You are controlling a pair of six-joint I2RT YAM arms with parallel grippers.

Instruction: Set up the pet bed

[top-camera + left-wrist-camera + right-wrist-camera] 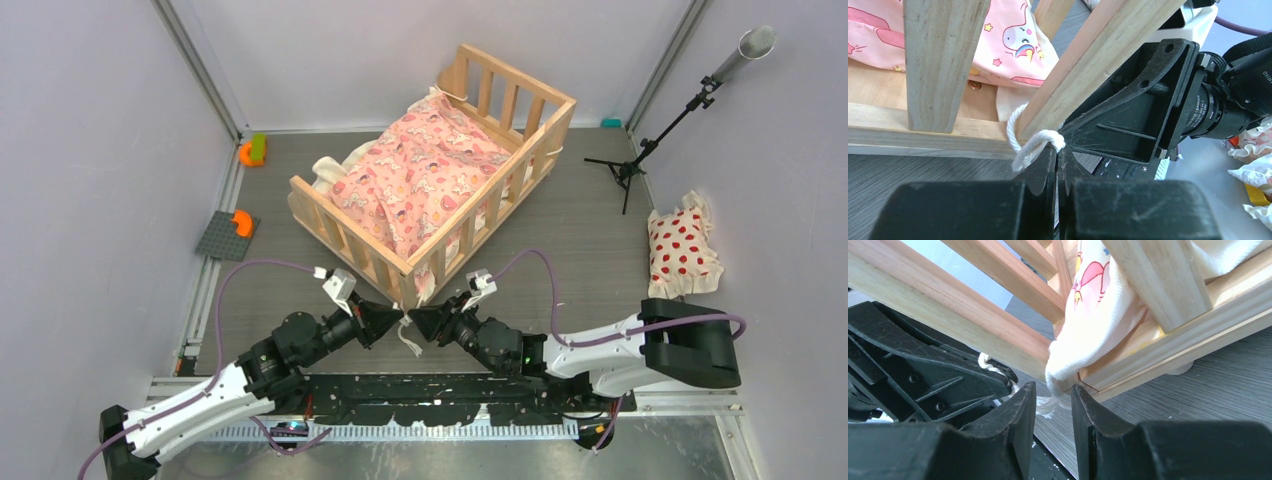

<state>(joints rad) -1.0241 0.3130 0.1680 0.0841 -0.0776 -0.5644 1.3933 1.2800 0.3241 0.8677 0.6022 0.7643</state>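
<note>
The pet bed (345, 240) of light wood stands at mid-table, with a pink cartoon-print cushion (420, 175) lying inside it. Both grippers meet at its near corner post (1098, 60). My left gripper (1058, 150) is shut on a white cord tie (1035, 145) that loops round that post. My right gripper (1054, 390) faces it from the other side with its jaws open. The cushion's cream corner (1083, 350) hangs just ahead of its fingertips, and a frayed tie end hangs between them. From above, the left gripper (398, 318) and right gripper (414, 318) almost touch tip to tip.
A white pillow with red dots (682, 248) lies at the right wall. A black tripod stand (640, 150) is at the back right. An orange and green toy (252, 150) and a grey plate with an orange piece (230, 232) sit at the left.
</note>
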